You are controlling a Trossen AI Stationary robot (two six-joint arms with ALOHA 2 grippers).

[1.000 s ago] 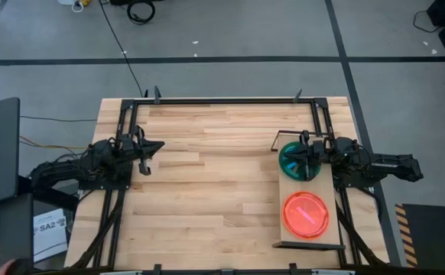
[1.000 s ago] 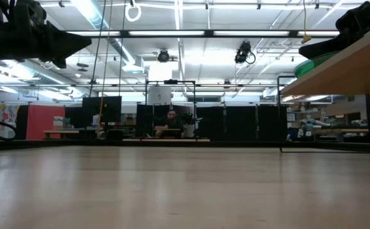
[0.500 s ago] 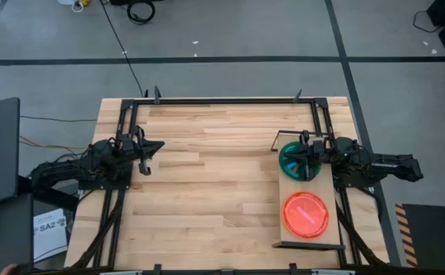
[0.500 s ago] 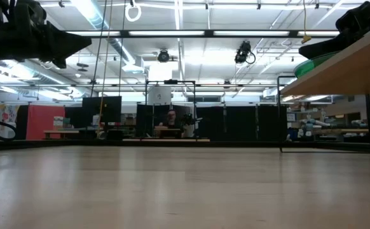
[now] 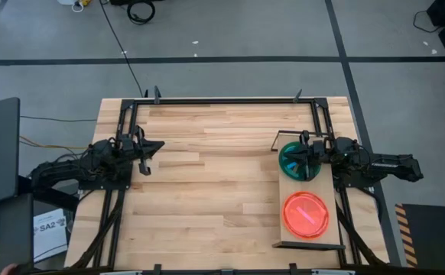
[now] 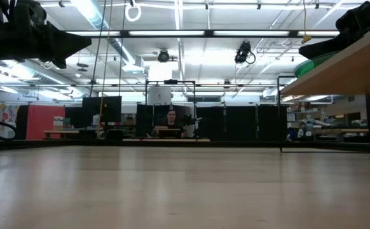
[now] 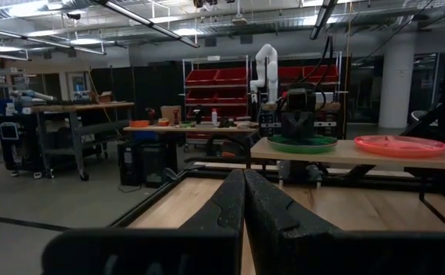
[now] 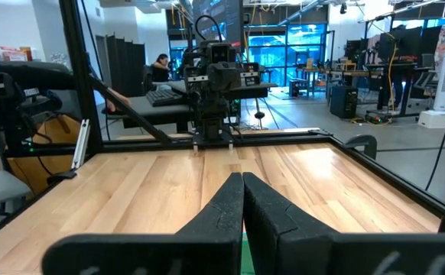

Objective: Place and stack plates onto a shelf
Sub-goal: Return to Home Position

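High view: plates (image 5: 306,215) on the shelf (image 5: 315,186); a sheet (image 5: 48,227) reads "SA2".

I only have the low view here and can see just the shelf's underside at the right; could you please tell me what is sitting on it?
Observer: From above, the shelf carries a teal plate at its far end and an orange-pink plate at its near end.
Operator: Thank you. Is an arm over either of them?
Observer: Yes, the right gripper hangs over the teal plate.
Operator: Is it open or shut?
Observer: Shut, by its wrist view. The left gripper, waiting over the left side of the table, is shut too.
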